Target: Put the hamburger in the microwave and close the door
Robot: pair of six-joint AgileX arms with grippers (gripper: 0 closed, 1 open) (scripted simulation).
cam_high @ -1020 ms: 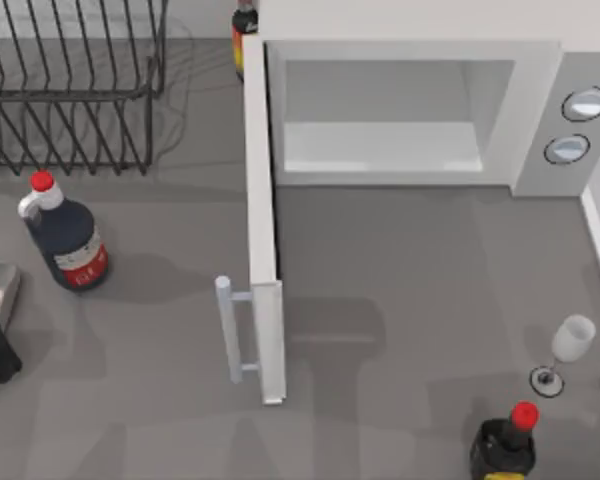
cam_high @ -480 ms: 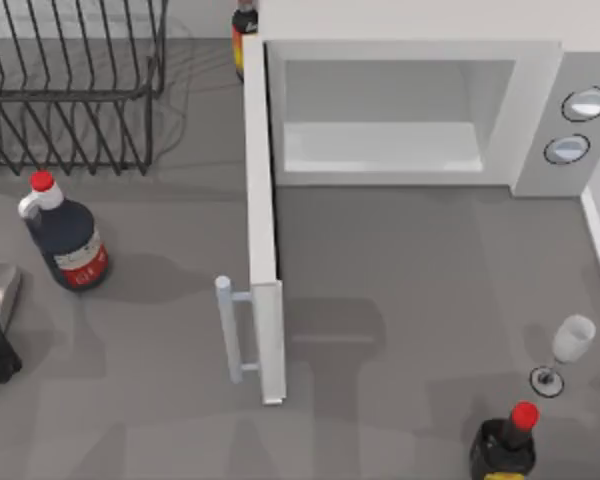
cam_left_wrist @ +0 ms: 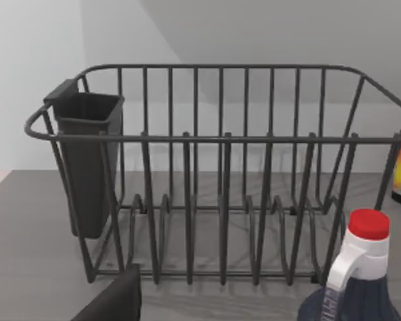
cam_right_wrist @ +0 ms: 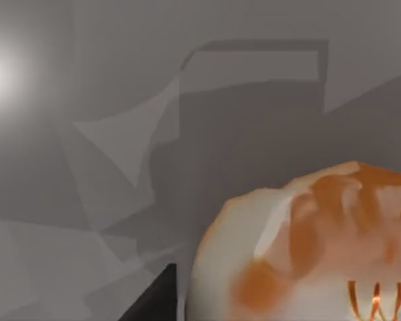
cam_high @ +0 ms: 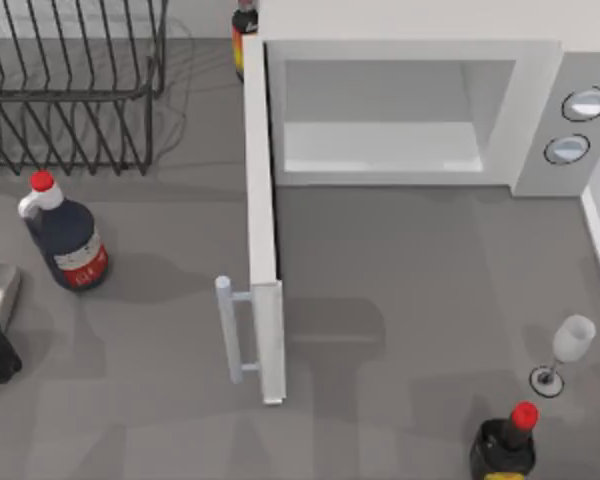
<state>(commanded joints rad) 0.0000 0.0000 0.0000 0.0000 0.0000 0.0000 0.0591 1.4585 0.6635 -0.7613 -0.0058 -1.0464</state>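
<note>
Microwave (cam_high: 410, 110) sits at the worktop's (cam_high: 410, 270) far edge, door (cam_high: 263, 230) swung fully out toward the near edge. Hamburger (cam_right_wrist: 307, 247) sits close under the right wrist camera; can't tell whether either arm's jaws are apart or together. Dish rack (cam_high: 70, 85) far-left, dark bottle (cam_high: 65, 240) left, wine glass (cam_high: 570, 345) and red-capped bottle (cam_high: 505, 445) near-right.

Grey table (cam_high: 400, 260) under microwave (cam_high: 540, 110), bottles

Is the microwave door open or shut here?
Open. The door swings out toward the table's front, edge-on to the top view, exposing the microwave and its bare pale interior.
</note>
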